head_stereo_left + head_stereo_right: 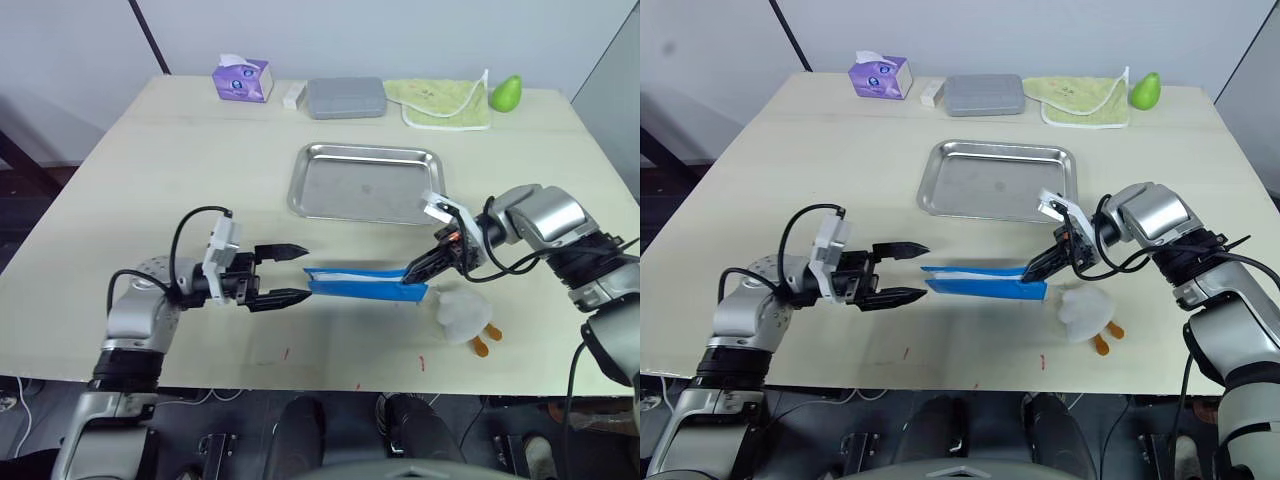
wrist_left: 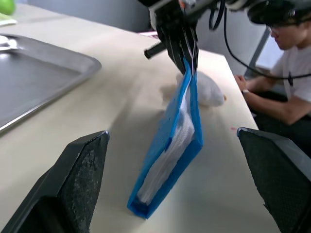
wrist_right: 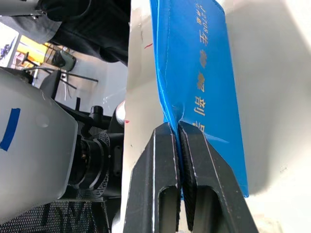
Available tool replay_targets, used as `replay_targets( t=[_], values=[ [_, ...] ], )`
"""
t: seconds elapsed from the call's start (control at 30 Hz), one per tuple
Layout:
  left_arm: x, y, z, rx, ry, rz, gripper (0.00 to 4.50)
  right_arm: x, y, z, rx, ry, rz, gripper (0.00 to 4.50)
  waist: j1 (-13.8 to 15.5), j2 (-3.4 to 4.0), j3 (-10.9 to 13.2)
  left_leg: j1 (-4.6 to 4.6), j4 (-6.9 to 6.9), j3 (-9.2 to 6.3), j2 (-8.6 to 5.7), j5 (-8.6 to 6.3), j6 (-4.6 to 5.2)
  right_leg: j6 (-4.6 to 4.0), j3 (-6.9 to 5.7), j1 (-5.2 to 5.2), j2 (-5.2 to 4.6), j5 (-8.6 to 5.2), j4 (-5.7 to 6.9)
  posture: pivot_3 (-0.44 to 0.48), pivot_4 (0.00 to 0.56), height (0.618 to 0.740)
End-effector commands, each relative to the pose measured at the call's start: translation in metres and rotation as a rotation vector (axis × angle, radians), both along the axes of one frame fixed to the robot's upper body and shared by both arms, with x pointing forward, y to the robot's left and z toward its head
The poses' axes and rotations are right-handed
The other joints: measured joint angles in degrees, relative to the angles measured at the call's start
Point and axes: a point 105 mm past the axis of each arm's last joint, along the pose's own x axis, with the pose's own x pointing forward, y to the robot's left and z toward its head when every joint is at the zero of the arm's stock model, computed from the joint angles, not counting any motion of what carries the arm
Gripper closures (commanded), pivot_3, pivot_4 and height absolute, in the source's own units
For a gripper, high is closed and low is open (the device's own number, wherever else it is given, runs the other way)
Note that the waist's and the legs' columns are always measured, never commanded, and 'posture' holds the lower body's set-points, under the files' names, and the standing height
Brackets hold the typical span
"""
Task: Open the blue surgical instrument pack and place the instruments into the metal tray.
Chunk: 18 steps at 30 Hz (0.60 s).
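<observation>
Pack [image 1: 365,281] pinched by right gripper [image 1: 418,268], just beyond parted left gripper [image 1: 294,273]

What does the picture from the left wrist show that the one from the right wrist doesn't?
Left wrist alone: the metal tray, a white stuffed toy behind the pack, a seated person, and the left gripper open, its fingers apart either side of the pack's near end. Right wrist alone: gold print on the blue wrap. Both: the blue surgical instrument pack held in the air by the right gripper above the table.
</observation>
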Motion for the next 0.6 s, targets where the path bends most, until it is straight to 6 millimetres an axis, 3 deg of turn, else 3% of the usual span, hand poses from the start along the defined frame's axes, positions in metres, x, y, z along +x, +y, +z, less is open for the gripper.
replay_targets(
  t=[0.03,0.27,0.37,0.5,0.6],
  values=[
    [0.0041,-0.0045,0.0050,0.005,-0.073,-0.026,0.00,0.0021,-0.0003,-0.0078,-0.034,-0.008,0.000,4.47,-0.07,0.00,0.00,0.03,0.00,0.00,0.00,0.00,0.00,-0.04,0.00,0.00,0.01,-0.03,0.06,0.000,0.150,0.740],
    [0.0089,-0.0123,0.0046,-0.014,-0.113,-0.060,0.00,0.0039,0.0008,-0.0105,-0.034,-0.011,-0.004,4.47,-0.12,0.01,-0.01,0.07,0.00,-0.02,0.00,0.00,0.00,-0.08,0.00,-0.01,0.03,-0.05,0.14,0.000,0.150,0.740],
    [0.0081,-0.0120,0.0034,-0.013,-0.121,-0.076,0.85,0.0047,0.0003,-0.0119,-0.037,-0.013,-0.008,4.50,-0.29,0.01,-0.01,0.07,-0.01,-0.02,0.00,0.00,0.00,-0.08,0.01,-0.01,0.04,-0.05,0.15,0.000,0.150,0.740],
    [0.0086,-0.0108,-0.0009,-0.005,-0.132,-0.075,2.78,0.0052,0.0001,-0.0128,-0.039,-0.016,-0.010,4.50,-0.29,0.01,-0.01,0.08,-0.01,-0.03,0.00,0.00,0.00,-0.09,0.01,-0.01,0.05,-0.06,0.16,0.000,0.150,0.740],
    [0.0085,-0.0116,-0.0018,-0.005,-0.133,-0.083,2.78,0.0056,0.0000,-0.0132,-0.039,-0.019,-0.012,4.50,-0.26,0.01,-0.01,0.08,-0.01,-0.03,0.00,0.00,0.00,-0.09,0.00,-0.01,0.05,-0.06,0.16,0.000,0.150,0.740]
  ],
)
